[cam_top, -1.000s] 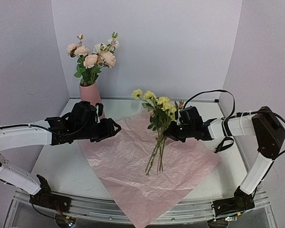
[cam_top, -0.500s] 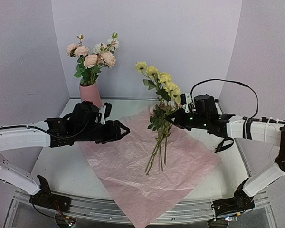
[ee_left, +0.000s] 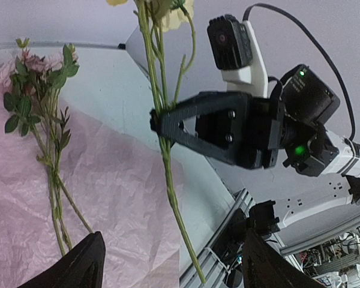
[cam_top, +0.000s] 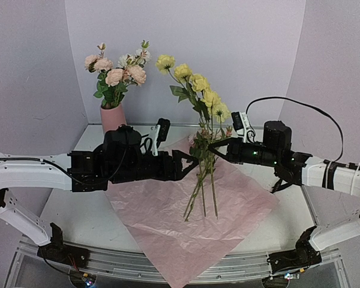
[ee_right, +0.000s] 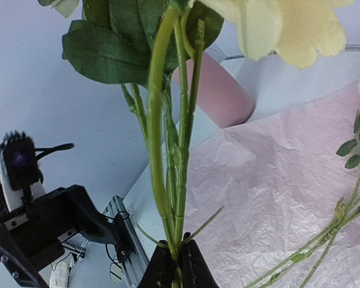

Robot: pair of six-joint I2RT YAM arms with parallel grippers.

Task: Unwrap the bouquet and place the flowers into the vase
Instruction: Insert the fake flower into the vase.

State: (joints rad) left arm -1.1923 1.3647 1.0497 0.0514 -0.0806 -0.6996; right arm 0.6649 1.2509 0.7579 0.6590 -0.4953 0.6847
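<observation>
"Flowers: how many groups are counted, near to far?"

"Three. Nearest, one pink sprig (ee_left: pixel 33 63) is laid on the single crinkled pink paper sheet (cam_top: pixel 186 234), which is spread over the worktop (cam_top: pixel 72 210). Above it, one yellow bunch (cam_top: pixel 195 84) of about five blooms is held upright. Farthest, one pink-and-cream bunch (cam_top: pixel 117 66) is stood in the one pink vase (cam_top: pixel 112 117) at the back left."

"How are the two tools set?"

"The right tool (cam_top: pixel 211 146) is pressed together on the yellow bunch's thin stems, partway down. Their lower ends are hung over the paper, and whether it is touched cannot be told. The left tool (cam_top: pixel 186 163) is spread wide with nothing held, just beside those stems."

"What is found in the way?"

"The left arm (cam_top: pixel 30 171) is stretched across in front of the vase, whose base is hidden behind it in the top view. The vase's mouth is filled by its own bunch."
</observation>
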